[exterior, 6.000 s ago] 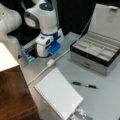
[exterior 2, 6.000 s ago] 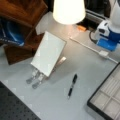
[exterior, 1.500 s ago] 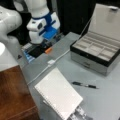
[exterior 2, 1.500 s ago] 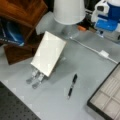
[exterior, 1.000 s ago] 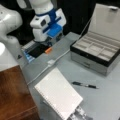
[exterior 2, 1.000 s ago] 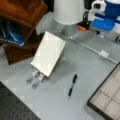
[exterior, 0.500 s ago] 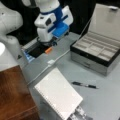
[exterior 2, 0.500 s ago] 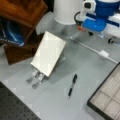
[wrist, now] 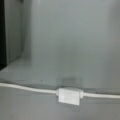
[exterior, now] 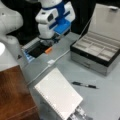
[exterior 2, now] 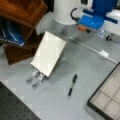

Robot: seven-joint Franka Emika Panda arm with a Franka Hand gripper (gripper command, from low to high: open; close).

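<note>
My gripper (exterior: 47, 47) hangs over the table's back, white with blue parts, also in a front view (exterior 2: 81, 27). A small orange object (exterior: 48, 50) shows below its fingertips, seen too in a front view (exterior 2: 81, 28), and the fingers are open. Just under it lies a dark open tray with a blue edge (exterior: 28, 56). A white cable with a white block (exterior: 51, 62) runs across the table below the gripper; the wrist view shows that block (wrist: 69, 96), with no fingers in sight.
A white notebook (exterior: 58, 96) (exterior 2: 48, 53) leans on metal clips (exterior 2: 35, 78). A black pen (exterior: 84, 85) (exterior 2: 72, 86) lies nearby. An open compartment box (exterior: 100, 53) (exterior 2: 107, 100) stands at one side. Wooden furniture (exterior: 12, 95) (exterior 2: 22, 10) borders the table.
The gripper rose from the blue-edged tray and swung toward the table's middle. The notebook, pen and box stayed put.
</note>
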